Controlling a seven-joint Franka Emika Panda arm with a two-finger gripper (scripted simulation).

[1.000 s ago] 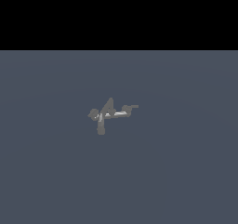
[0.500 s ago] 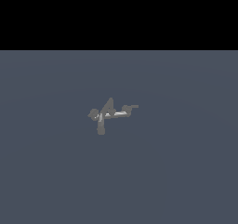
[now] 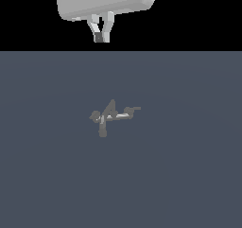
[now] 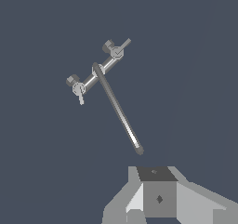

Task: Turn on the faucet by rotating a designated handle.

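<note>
scene: a white panda arm hangs over a flat slate-grey floor (image 3: 189,175) in a simulator render, with black backdrop behind it.
gripper: the gripper (image 3: 100,37) shows at the top edge of the exterior view, under the arm's pale wrist housing (image 3: 106,2); its two fingers (image 3: 96,29) slant in toward each other and their dark tips look close together, with nothing held between them. in the wrist view the gripper (image 4: 158,197) fills the low edge as pale grey blocks around a dark square pad.
faucet: the faucet (image 3: 109,116) sits small on the floor near the middle of the exterior view, well apart from the gripper and not touched by it. in the wrist view the faucet (image 4: 98,69) reads as a crossbar with a small valve at each end.
handle: in the exterior view the handles are the small levers at the ends of the crossbar, a thin bar with a pale streak. in the wrist view the long bar (image 4: 118,110) reaches from the crossbar's middle toward the gripper, its tip just short of the fingers.
contact: none seen; clear floor shows between gripper and faucet in both views.
</note>
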